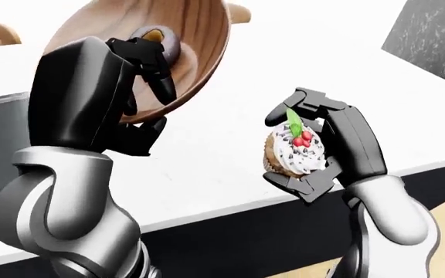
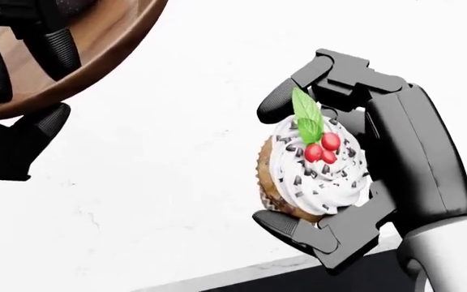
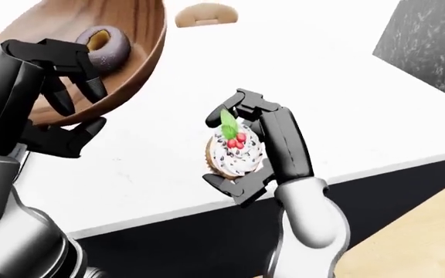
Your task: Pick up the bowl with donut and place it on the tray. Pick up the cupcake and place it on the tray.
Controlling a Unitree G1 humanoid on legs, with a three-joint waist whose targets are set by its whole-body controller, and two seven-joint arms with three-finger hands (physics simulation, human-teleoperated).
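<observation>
Bowl (image 1: 195, 55), wooden, sits upper left of the left-eye view, tilted steeply w/ its open side facing the camera; the donut (image 3: 103, 41), purple-grey glaze w/ a yellowish hole, rests against the inside wall. Left hand (image 1: 141, 87) grips the bowl rim: two black fingers (image 1: 161, 81) hook over the edge into the bowl just beside the donut, thumb pressed under the outer wall, so fingers are clamped on the bowl & it is clear of the tabletop (image 1: 230, 156). Tabletop is white, faintly veined, w/ a dark edge along the bottom of the eye views. Right of centre, the cupcake (image 2: 310, 173) is held above the tabletop in the right hand (image 2: 339, 170): white frosting w/ dark sprinkles, three red berries, green leaf on top, brown wrapper. Fingers wrap it, two curled over the top by the leaf, thumb under the wrapper's lower edge. In the right-eye view a tan rounded shape (image 3: 205, 14) shows at the top centre, too cropped to identify. A dark speckled panel (image 3: 431, 40) fills the upper right corner.
</observation>
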